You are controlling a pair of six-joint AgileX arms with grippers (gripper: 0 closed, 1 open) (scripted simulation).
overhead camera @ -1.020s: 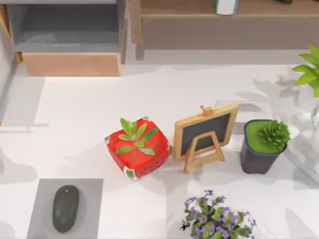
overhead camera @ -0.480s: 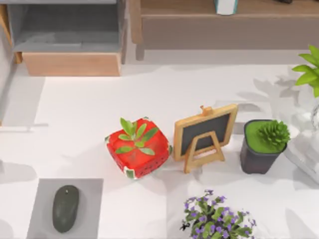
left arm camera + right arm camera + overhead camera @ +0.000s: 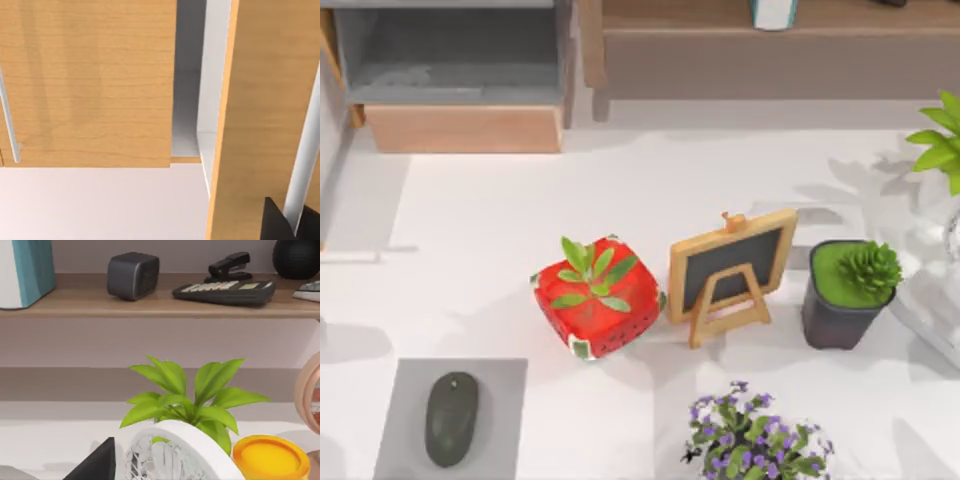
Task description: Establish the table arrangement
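Observation:
The white table (image 3: 500, 230) carries a red watermelon-patterned pot (image 3: 597, 300) with a green sprout near its middle. Right of it stands a small wood-framed chalkboard easel (image 3: 730, 270), then a dark pot with a succulent (image 3: 848, 295). A purple-flowered plant (image 3: 752, 442) stands at the front edge. A dark part of my left gripper (image 3: 290, 231) shows in the left wrist view, close to a wooden cabinet door (image 3: 90, 80) with a white handle. A dark part of my right gripper (image 3: 97, 465) shows in the right wrist view, low in front of a leafy plant (image 3: 185, 400).
A grey mat (image 3: 495, 400) with a dark mouse (image 3: 452, 418) lies front left. The wood-and-grey shelf unit (image 3: 460, 125) runs along the back; its shelf (image 3: 150, 302) holds a speaker, calculator and stapler. A yellow lid (image 3: 270, 457) and a white mesh object (image 3: 165, 455) sit by the leafy plant.
Nothing on the table has moved. The shadow at the table's left edge has shrunk a little.

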